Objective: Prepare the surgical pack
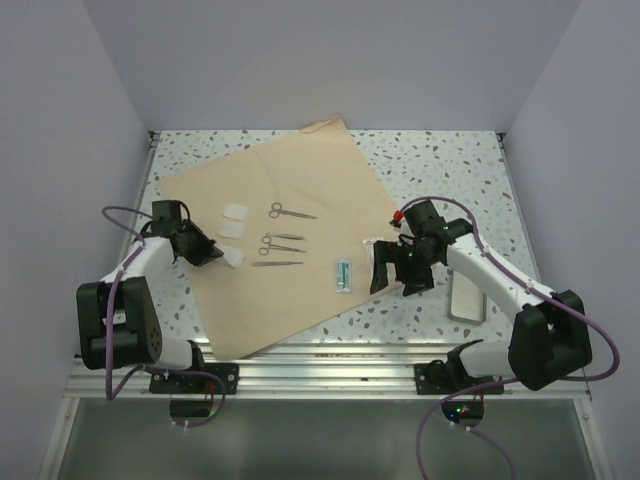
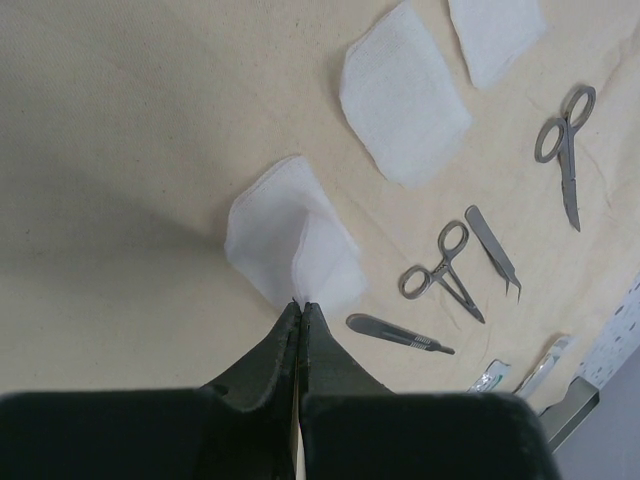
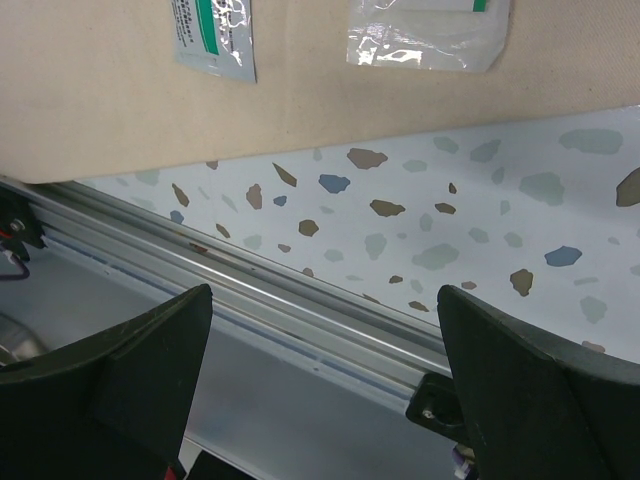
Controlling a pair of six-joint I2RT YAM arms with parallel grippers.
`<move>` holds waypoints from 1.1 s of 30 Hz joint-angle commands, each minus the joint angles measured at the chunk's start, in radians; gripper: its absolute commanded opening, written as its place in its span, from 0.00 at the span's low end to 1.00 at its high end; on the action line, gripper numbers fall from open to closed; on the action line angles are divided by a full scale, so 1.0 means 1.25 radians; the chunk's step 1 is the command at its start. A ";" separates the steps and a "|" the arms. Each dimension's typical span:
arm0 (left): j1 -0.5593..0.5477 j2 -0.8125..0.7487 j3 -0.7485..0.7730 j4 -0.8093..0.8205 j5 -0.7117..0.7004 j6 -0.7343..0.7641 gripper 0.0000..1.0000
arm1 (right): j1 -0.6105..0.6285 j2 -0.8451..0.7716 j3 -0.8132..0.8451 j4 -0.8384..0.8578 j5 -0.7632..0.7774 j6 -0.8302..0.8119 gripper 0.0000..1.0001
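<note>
Paper sheet (image 1: 300, 170) flat, cornerwise, one corner toward far wall. My left claw (image 2: 300, 308) above it, pinching gauze (image 2: 285, 235); right claw (image 1: 396, 282) wide at its right edge.

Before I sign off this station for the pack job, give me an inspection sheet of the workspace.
Surface: speckled table, metal rails along its near edge.
Job's things: tan sheet spread flat, skewed to the table; on the sheet, three gauze pads, scissors, forceps, tweezers, scalpel handle, green packet, clear pouch.
Clutter: tray off the sheet, right.
Grippers: left gripper shut, tips at a gauze corner; right gripper open over the sheet's right edge.
Cables: purple cables loop off both arms.
Surroundings: plain walls; nothing else seen.
</note>
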 commanded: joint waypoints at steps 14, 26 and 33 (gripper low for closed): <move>0.029 0.038 0.046 0.038 -0.013 0.057 0.00 | 0.001 0.006 0.003 0.011 -0.018 -0.002 0.99; 0.029 0.074 0.052 0.050 -0.020 0.085 0.00 | 0.001 0.008 0.002 0.011 -0.018 0.000 0.99; 0.034 0.078 0.058 0.046 -0.034 0.095 0.00 | 0.000 0.011 0.001 0.011 -0.018 -0.002 0.99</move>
